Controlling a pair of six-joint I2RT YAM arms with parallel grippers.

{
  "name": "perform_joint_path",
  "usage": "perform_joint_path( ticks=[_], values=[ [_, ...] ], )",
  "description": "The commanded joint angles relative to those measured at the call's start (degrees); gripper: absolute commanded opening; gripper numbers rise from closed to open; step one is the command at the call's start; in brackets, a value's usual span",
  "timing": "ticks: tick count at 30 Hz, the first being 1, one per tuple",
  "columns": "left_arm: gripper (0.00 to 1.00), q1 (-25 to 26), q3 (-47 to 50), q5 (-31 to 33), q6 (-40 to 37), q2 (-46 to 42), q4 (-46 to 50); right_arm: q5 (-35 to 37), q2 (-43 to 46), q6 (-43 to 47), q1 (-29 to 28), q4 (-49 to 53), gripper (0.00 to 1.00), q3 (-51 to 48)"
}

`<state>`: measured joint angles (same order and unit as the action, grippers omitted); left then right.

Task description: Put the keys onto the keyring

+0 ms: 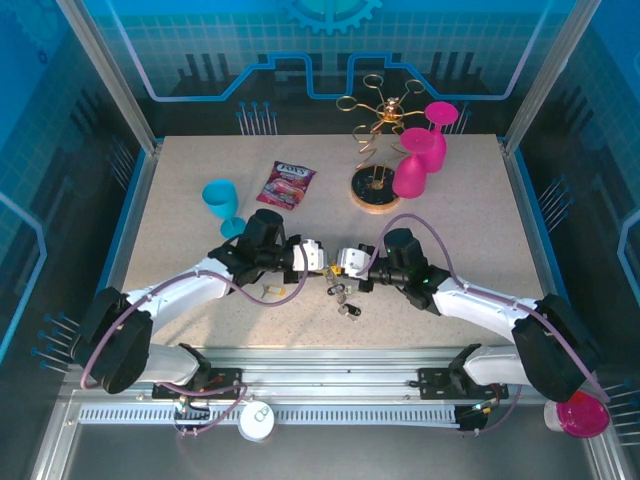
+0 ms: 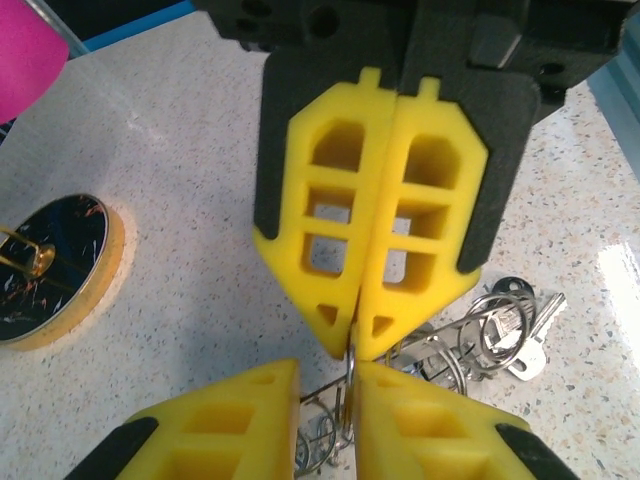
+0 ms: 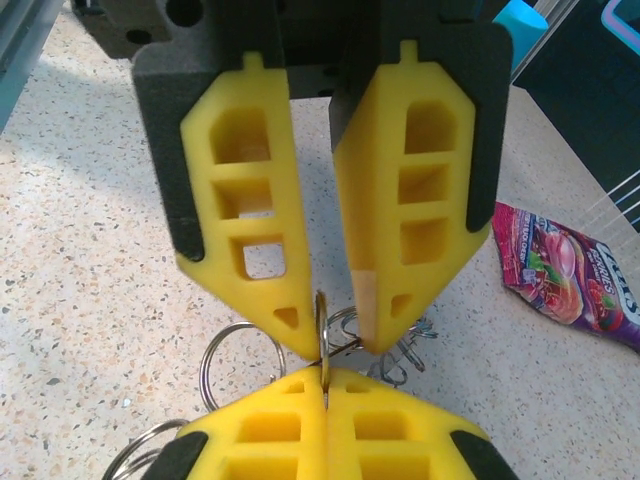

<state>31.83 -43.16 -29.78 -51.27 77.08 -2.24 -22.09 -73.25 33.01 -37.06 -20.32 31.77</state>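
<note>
Two black-and-white arms meet over the table, well in front of the gold wire glass rack (image 1: 372,120) on its round wooden base (image 1: 374,195). The right gripper (image 2: 355,345) is clenched edge-on on a thin grey metal keyring (image 3: 322,318). Facing it tip to tip, the left gripper (image 3: 338,345) has its yellow fingers slightly parted, and the same ring stands in the gap. Below them, on the arms' side of the rack, a tangle of small silver keys (image 2: 527,325) and several wire loops hangs from the held ring; I cannot count the keys. What looks like one more, gold-headed (image 1: 267,291), lies apart, further left of that tangle. There are two pink stemmed glasses: one (image 1: 434,135) up at the rack's right side, and one (image 1: 408,178) just beside the base. Left of the rack lie one red sweet packet (image 1: 286,185) and, beyond it, one teal plastic cup (image 1: 221,198). The table (image 1: 480,230) is pale speckled stone. Blue-lit panels with a circuit pattern and slanted metal posts close it in.
</note>
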Motion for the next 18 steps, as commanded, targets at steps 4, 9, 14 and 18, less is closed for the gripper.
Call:
perform_joint_path(
  ticks=[4, 9, 14, 18],
  values=[
    [0.2, -0.9, 2.26, 1.67, 0.91, -2.36, -0.9, -1.8, 1.01, -0.28, -0.03, -2.88, 0.0, -0.4],
    [0.17, -0.93, 2.46, 0.24, 1.21, -2.37, -1.22, -1.99, 0.86, -0.23, -0.03, -2.86, 0.0, -0.05],
    [0.19, -0.9, 2.45, -1.51, 2.4, -2.11, -2.83, -2.02, 0.15, -0.58, -0.21, -3.47, 0.0, 0.47],
    [0.17, -0.91, 2.06, -2.34, 2.49, -1.87, -2.9, -2.08, -0.35, -0.58, -0.34, -3.76, 0.0, 0.78]
  ],
)
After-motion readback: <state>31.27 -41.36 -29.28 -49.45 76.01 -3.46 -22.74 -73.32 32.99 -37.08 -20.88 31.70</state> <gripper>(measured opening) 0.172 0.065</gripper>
